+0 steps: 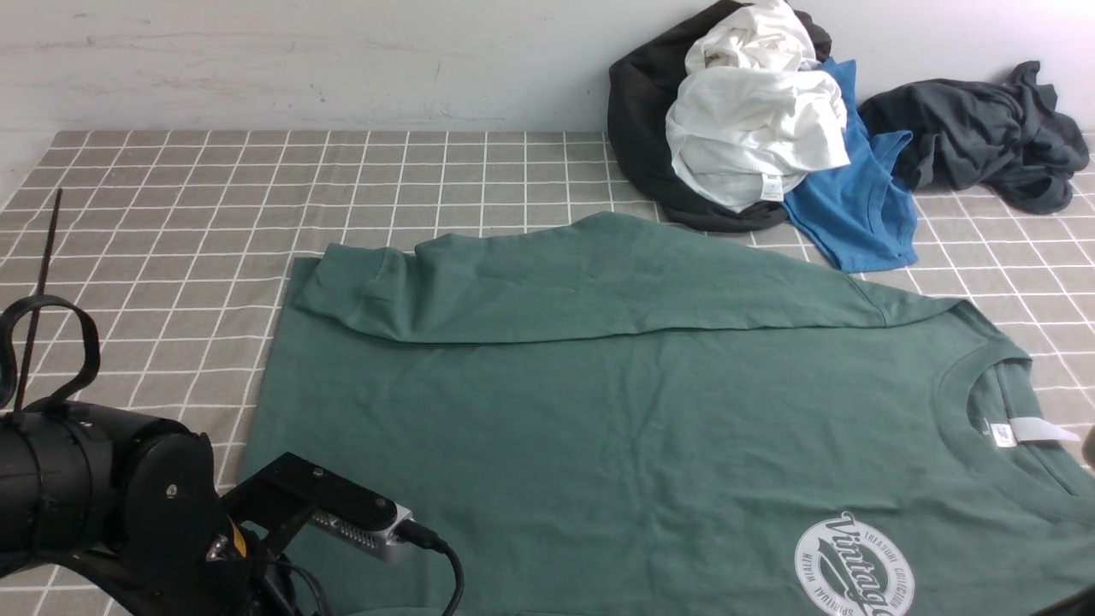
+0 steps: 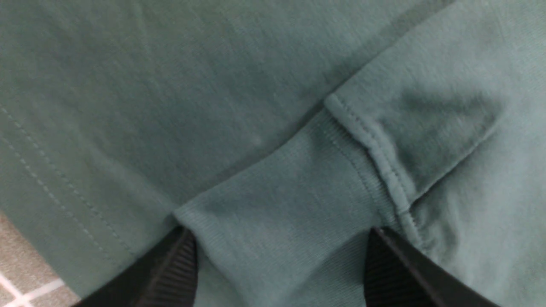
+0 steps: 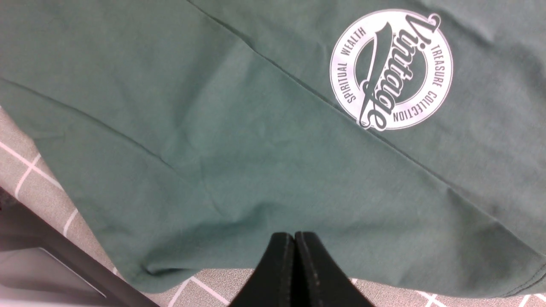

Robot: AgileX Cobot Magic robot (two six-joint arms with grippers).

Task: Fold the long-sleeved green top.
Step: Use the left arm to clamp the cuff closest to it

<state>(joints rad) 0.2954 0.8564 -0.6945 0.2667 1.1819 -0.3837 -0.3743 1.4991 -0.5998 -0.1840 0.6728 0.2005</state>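
"Vintage" logo (image 3: 391, 69) on green top (image 1: 599, 428)

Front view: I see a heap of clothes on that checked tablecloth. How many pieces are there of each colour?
Dark green cotton long-sleeved top: 1
Bright blue T-shirt: 1
Crumpled white garment: 1, as far as I can tell
Crumpled black garment: 1
Crumpled dark grey garment: 1
Total: 5

Grey checked tablecloth (image 1: 257, 188) covering table, white grid lines running to far edge. Pale wall (image 1: 299, 60) rising behind it. Clothes heap lying at far right against wall: black garment (image 1: 637, 120) sitting underneath and to left, crumpled white garment (image 1: 753, 137) resting on top, small label (image 1: 772, 186) showing at its near edge. Bright blue T-shirt (image 1: 855, 214) spreading out from under white one. Dark grey garment (image 1: 975, 137) lying crumpled just beside blue one, on its right.
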